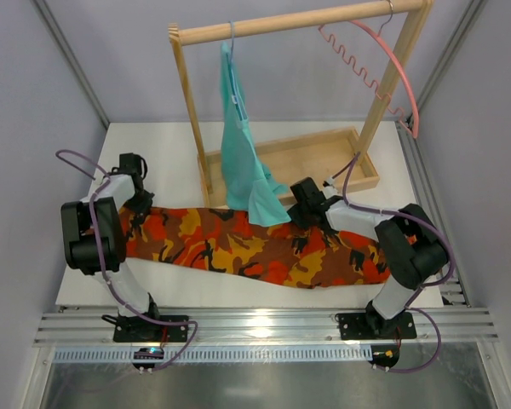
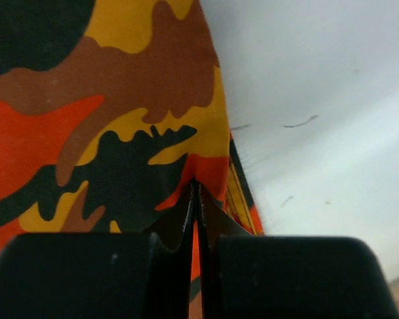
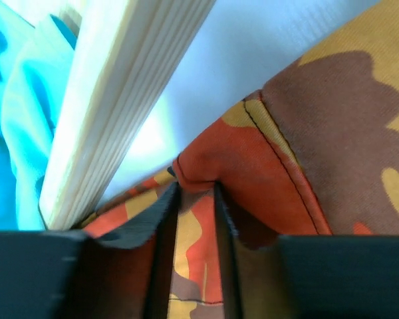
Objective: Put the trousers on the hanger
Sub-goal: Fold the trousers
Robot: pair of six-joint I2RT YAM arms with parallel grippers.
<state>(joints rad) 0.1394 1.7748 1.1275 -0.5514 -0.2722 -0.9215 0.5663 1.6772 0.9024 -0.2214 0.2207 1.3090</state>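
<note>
- the trousers point(image 1: 255, 247): flat, lengthwise across worktop point(image 1: 153, 145), near arm bases. Not on the hanger point(image 1: 402, 72) yet; it hangs bare on wooden rail point(image 1: 298, 21), R side.
- L end effector point(image 2: 194, 193): clamped tight on cloth edge at L end, prob. to anchor/lift that end.
- R end effector point(image 3: 197, 189): narrow gap, fold of far hem between fingers point(image 3: 169, 212), just beside rack base board point(image 3: 120, 100); can't tell if truly gripped.
- Teal garment point(image 1: 243, 153) hangs low over mid-span: likely snag risk on lift.
</note>
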